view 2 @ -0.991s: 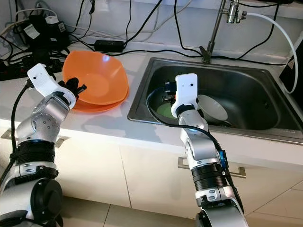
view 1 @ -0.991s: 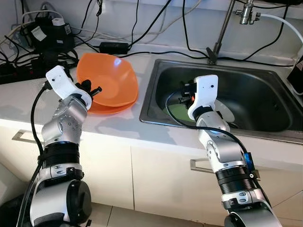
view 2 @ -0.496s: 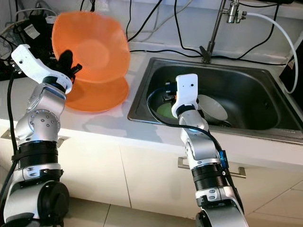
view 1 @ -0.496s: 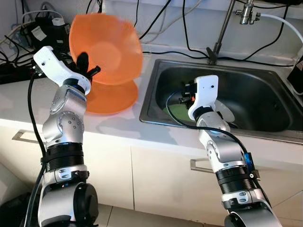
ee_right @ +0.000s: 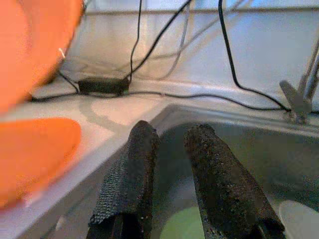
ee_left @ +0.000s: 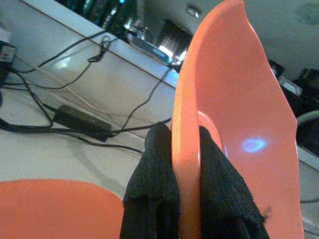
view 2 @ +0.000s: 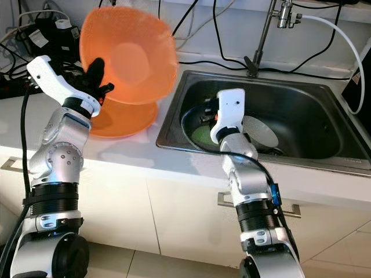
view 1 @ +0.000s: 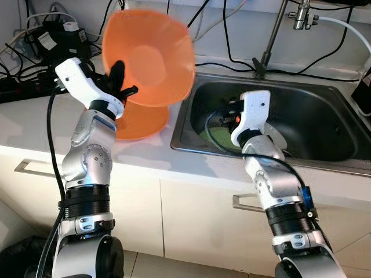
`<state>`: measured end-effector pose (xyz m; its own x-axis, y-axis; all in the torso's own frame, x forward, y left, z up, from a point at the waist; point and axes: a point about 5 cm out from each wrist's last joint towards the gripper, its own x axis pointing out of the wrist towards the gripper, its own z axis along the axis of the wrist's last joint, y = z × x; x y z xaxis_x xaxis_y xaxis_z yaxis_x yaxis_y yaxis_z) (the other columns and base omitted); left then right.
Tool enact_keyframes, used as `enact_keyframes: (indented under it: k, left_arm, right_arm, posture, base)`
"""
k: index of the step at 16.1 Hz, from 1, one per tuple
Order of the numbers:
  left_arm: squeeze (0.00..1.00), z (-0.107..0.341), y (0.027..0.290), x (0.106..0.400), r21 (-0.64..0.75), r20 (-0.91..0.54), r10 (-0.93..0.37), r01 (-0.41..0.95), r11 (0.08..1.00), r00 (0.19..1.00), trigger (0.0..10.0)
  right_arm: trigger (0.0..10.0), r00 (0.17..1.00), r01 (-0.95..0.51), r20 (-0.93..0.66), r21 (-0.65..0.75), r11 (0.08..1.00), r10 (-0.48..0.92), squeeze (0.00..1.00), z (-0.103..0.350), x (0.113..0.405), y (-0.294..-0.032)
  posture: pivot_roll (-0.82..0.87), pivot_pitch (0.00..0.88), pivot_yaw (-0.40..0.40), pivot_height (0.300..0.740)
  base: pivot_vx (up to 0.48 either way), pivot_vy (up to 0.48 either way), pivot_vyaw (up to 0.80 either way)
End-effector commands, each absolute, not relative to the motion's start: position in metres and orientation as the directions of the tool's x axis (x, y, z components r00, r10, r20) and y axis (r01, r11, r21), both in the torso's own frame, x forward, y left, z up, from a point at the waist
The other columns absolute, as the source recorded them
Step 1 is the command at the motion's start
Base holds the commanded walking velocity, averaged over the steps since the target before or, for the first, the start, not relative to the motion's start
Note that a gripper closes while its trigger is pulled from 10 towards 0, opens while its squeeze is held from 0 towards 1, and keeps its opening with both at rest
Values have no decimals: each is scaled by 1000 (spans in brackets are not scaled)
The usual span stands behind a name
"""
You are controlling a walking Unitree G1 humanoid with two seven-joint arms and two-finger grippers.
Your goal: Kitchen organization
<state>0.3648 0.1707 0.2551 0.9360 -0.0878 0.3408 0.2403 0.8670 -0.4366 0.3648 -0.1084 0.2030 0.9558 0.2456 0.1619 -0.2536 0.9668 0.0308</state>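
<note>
Bowl [view 1: 152,58] tilted on edge (blurred) above a second bowl [view 1: 142,120] on the counter [view 1: 35,124], rim pinched by left gripper [ee_left: 185,164]. Right gripper [ee_right: 172,164] over sink [view 1: 324,124], fingers slightly apart, empty.

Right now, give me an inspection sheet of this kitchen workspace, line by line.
Surface: white countertop with a stainless steel sink.
Job's things: raised orange plastic bowl, tilted on edge; second orange bowl on the counter; green plate and white dish in the sink.
Clutter: black power adapters.
Grippers: left gripper pinches the raised bowl's rim; right gripper hangs open over the sink.
Cables: black cables along the wall.
Surroundings: metal tap; white cabinet fronts.
</note>
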Motion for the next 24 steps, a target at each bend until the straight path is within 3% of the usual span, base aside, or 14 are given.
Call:
enact_keyframes:
  k: [1,2,3,8,14,24]
  left_arm:
    - [0,265,164,361,-388,393,-126,288,876,911,10000]
    - [0,263,160,361,-367,391,-142,295,882,909,10000]
    - [0,263,158,360,-366,393,-151,305,879,907,10000]
    - [0,262,150,358,-316,395,-208,345,884,895,10000]
    - [0,263,145,355,-295,400,-236,368,882,886,10000]
    - [0,258,134,353,-297,402,-319,451,842,859,10000]
  right_arm:
    - [10000,944,-270,203,30,963,258,1000,217,365,-111]
    - [10000,943,-270,208,25,963,259,1000,219,366,-113]
    - [10000,945,-264,210,29,964,252,0,221,366,-115]
    - [10000,927,-321,245,134,937,283,0,231,366,-122]
    - [10000,885,-447,269,273,852,379,0,234,360,-113]
    - [10000,875,-479,244,304,823,419,0,227,357,-106]
  posture:
    - [53,10,-6,740]
    - [53,10,-6,740]
    - [53,10,-6,740]
    - [52,12,0,740]
    - [53,6,2,740]
    - [46,0,7,740]
  base:
    - [0,0,0]
    - [0,0,0]
    - [0,0,0]
    - [0,0,0]
    - [0,0,0]
    - [0,0,0]
